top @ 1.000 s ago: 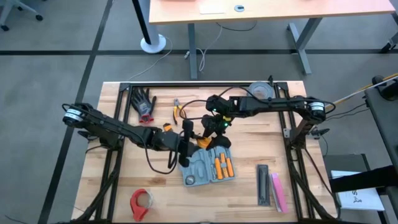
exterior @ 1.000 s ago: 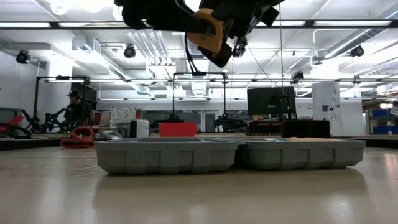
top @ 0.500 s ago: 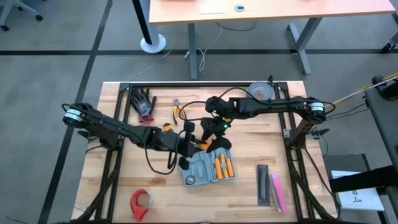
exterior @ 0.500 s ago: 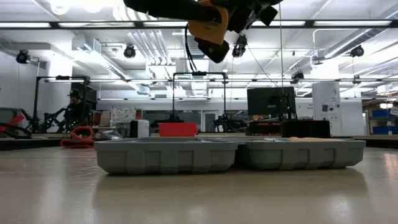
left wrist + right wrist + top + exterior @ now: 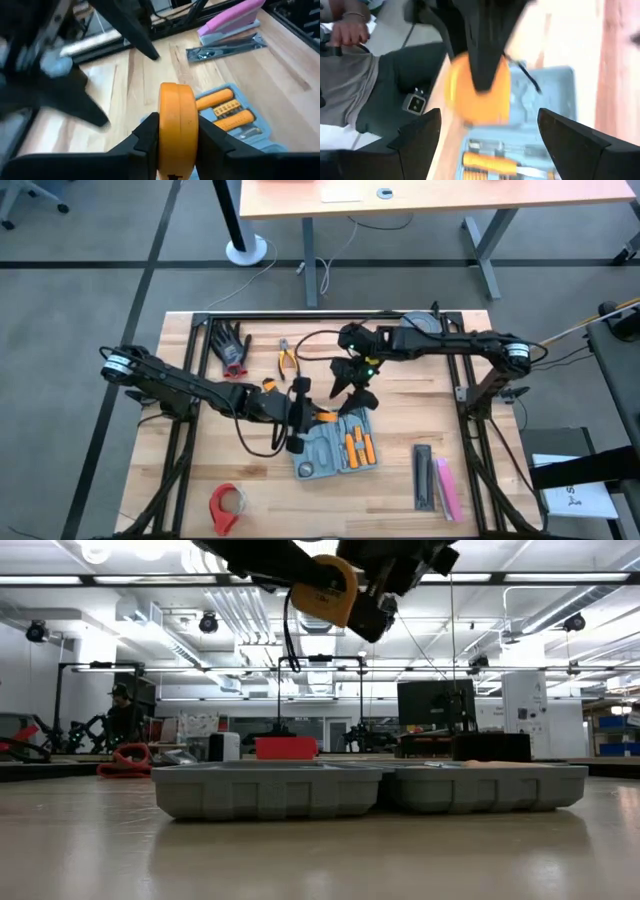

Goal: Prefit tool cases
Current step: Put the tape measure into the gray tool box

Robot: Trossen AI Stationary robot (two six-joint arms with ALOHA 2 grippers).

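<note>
Your left tool (image 5: 177, 145) is clamped on an orange disc-shaped thing (image 5: 177, 125), round & flat, held on edge between both fingers (image 5: 145, 137); looks like a tape measure but can't say for sure. In the high view that tool (image 5: 312, 416) sits just above the upper left edge of the tool case (image 5: 335, 448), w/ the orange piece (image 5: 325, 417) showing at its tip. Low view has it lifted well clear of the table, up by the ceiling lights (image 5: 322, 588).

Your right tool (image 5: 350, 380) hangs w/ fingers spread wide, nothing between them, just beyond the left one & farther from the case.

The case lies open & flat mid-table, grey tray up, orange-handled tools (image 5: 357, 446) in the right slots.

Around it: black bar (image 5: 424, 477) & pink bar (image 5: 447, 488) side by side to the right, red tape roll (image 5: 227, 506) near the front edge, pliers (image 5: 287, 358) & a black-red glove (image 5: 232, 346) toward the back of the table (image 5: 420, 415)
</note>
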